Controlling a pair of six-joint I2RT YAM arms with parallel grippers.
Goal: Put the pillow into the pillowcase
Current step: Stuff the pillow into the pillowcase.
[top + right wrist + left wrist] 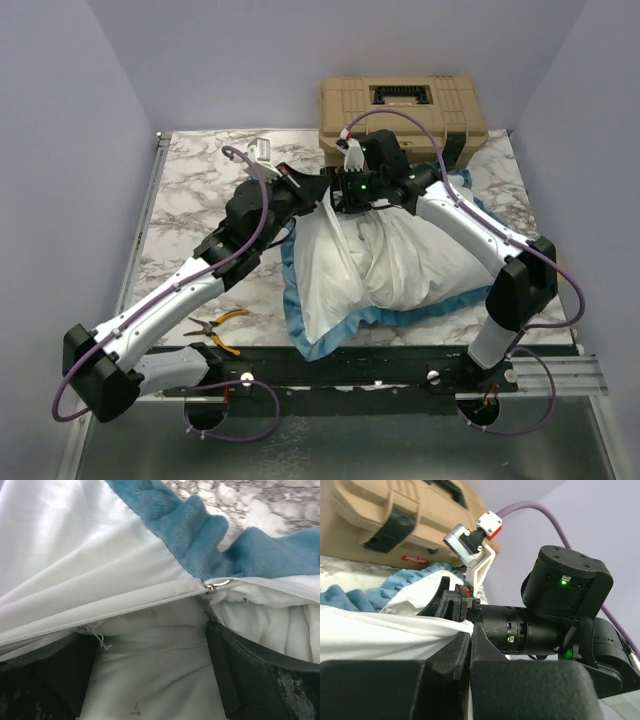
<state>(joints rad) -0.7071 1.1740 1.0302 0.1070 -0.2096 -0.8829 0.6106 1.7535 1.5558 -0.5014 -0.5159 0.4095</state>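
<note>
The pillowcase [318, 290] lies white side out on the marble table [190, 200], its blue frill [298, 318] around it. The wrinkled white pillow [405, 265] bulges in its right half. Both grippers meet at its far end. My left gripper [322, 190] [469, 630] is shut on a fold of the pillowcase's white cloth [380, 630]. My right gripper [354, 203] [150, 680] stands open at the case's mouth, its fingers [250, 680] wide apart with the pillow [150, 630] bulging between them. The case's hem [100, 600] and zip pull [218, 584] hang just above.
A tan toolbox [402, 110] stands at the table's back edge, just behind the grippers. Yellow-handled pliers [215, 325] lie near the left arm's base. The table is bare at the back left. Lilac walls close in on three sides.
</note>
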